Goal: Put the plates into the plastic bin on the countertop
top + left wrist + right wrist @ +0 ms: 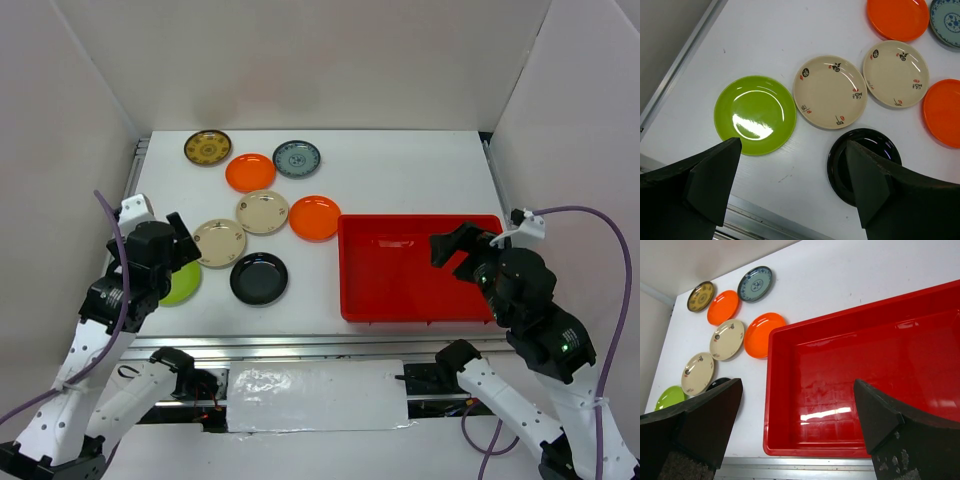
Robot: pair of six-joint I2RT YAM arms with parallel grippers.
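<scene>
Plates (262, 212): eight, laid flat on the worktop (400, 170) left of the bin (420, 268); none is held or binned
Bin: empty, open side up, just right of the nearest orange plate (314, 217), so a short carry is judged to suffice
Left fingers (715, 175): spread wide, nothing between; aimed down at the green plate (755, 114) and black plate (865, 155), judged a readiness for a rim grasp
Right fingers (710, 415): apart, empty, held over the bin, clear of the plates

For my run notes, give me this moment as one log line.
red bin: empty | plates: eight on countertop | left gripper: open, empty | right gripper: open, above bin
</scene>
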